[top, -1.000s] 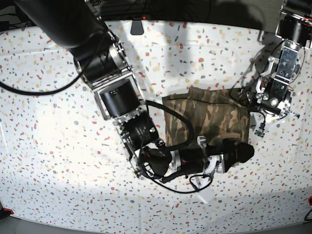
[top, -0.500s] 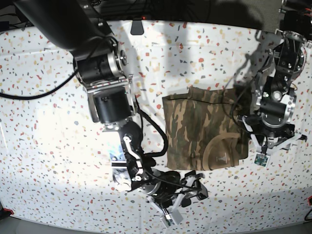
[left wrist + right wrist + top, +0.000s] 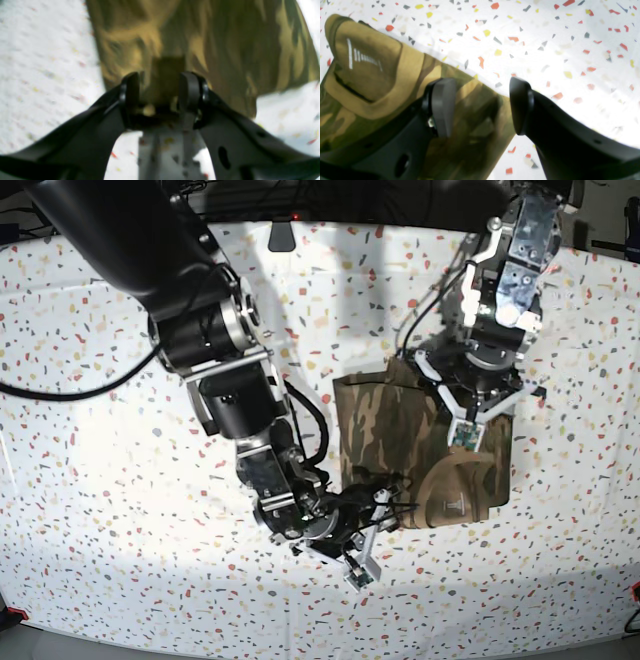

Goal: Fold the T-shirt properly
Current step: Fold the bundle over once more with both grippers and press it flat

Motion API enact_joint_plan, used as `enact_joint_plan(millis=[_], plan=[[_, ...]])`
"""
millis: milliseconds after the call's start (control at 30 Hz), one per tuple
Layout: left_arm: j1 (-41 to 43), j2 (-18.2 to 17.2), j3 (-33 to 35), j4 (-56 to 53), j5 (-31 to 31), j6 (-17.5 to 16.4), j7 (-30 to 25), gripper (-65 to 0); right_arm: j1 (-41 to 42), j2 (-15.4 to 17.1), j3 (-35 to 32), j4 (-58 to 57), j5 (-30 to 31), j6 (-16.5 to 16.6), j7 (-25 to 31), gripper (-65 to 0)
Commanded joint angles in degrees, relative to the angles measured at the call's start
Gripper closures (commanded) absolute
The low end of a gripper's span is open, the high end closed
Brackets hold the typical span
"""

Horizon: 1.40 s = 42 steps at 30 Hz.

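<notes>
T-shirt (image 3: 420, 455): folded, partly hidden by arms, on speckled white tabletop (image 3: 100, 480). Left claw (image 3: 162, 87) blurred, spread; right claw (image 3: 480, 107) wide, empty.

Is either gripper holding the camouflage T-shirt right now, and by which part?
Neither. Both the right gripper and the left gripper hang open over the folded camouflage cloth T-shirt, gripping nothing.

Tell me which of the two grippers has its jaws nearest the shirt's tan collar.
The right gripper. Its wrist view shows the tan collar of the T-shirt right beside its open jaws; the left gripper sees only camouflage cloth.
</notes>
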Motion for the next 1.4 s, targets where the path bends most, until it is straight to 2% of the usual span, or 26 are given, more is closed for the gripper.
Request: enact_joint_plan(millis=[0, 100, 233, 333, 400, 667, 800, 1033, 1200, 1367], plan=[[-0.81, -0.42, -0.28, -0.92, 0.7, 0.24, -0.79, -24.5, 1.14, -0.31, 0.0, 0.72, 0.24, 0.94, 0.04, -34.2], [-1.09, -0.44, -0.31, -4.68, 1.03, 0.24, -2.51, -24.5, -0.63, -0.31, -0.04, 0.74, 1.2, 4.59, -1.49, -34.2], [-1.68, -0.46, -0.31, -7.87, 2.32, 0.04, -4.37, -24.5, -2.6, -0.31, -0.04, 0.87, 2.29, 4.96, -2.1, -34.2], [-2.82, -0.5, -0.31, -10.93, 4.33, 0.0, -5.64, -24.5, -4.52, 1.18, -0.04, 1.95, 8.48, 7.85, -7.54, -34.2], [-4.22, -0.81, -0.31, -13.66, 5.49, -0.07, -5.77, -24.5, -6.73, 2.62, -0.07, 4.15, 12.33, 8.47, -10.93, -34.2], [-9.25, -3.82, -0.28, -18.86, 5.68, -2.73, -6.99, -24.5, -21.05, 10.78, -2.14, 26.32, 27.06, 8.47, -20.17, -34.1], [-11.08, -4.09, -0.28, -18.86, 4.76, -5.11, -8.44, -24.5, -28.55, 13.31, -3.93, 38.05, 31.04, 8.47, -21.68, -34.1], [-13.18, -4.11, -0.28, -18.84, 4.2, -7.58, -9.62, -24.5, -38.58, 13.29, -4.04, 50.05, 38.18, 8.47, -25.24, -34.1], [-13.66, -4.11, -0.28, -18.84, 4.2, -8.0, -9.73, -24.5, -42.69, 13.27, -4.04, 55.82, 39.26, 8.47, -25.24, -34.1], [-14.14, -4.11, -0.28, -18.82, 4.37, -7.98, -9.57, -24.5, -43.17, 13.27, -4.02, 60.98, 39.23, 8.47, -25.38, -34.1]])
